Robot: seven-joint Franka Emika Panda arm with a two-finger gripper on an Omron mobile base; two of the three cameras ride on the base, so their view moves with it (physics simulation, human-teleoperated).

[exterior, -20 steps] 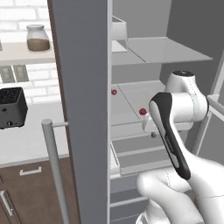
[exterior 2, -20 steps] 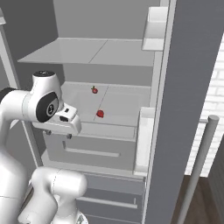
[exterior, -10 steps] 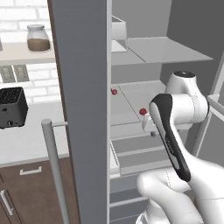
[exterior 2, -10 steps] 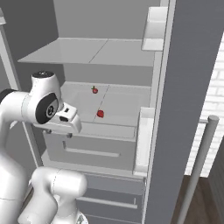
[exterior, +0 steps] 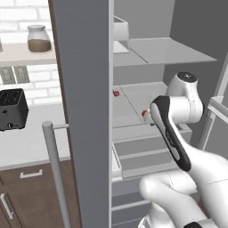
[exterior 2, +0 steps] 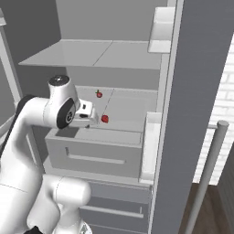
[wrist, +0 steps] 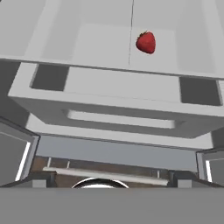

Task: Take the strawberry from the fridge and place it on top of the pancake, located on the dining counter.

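The fridge [exterior: 84,89] stands open in front of me. A red strawberry [exterior 2: 104,119] [exterior: 145,114] lies on the pale grey middle shelf [exterior 2: 128,107], near its front edge. In the hand view the strawberry [wrist: 146,42] sits at the upper right, beyond the drawer front [wrist: 118,118]. My gripper [exterior 2: 87,123] hovers just left of the strawberry, above the drawer, open with nothing in it. A second small red fruit [exterior 2: 98,94] [exterior: 116,93] lies further back on the same shelf. The pancake and the dining counter are out of view.
The open fridge door [exterior 2: 192,91] with its door bin [exterior 2: 151,151] stands close on the right, its silver handle [exterior 2: 208,173] beyond. A black toaster [exterior: 11,109] and a jar [exterior: 38,39] are on the worktop side to the left. An upper shelf [exterior 2: 105,55] hangs above the hand.
The hand has crept to the right, closer to the strawberry. The jaws stay open and the fruit has not moved.
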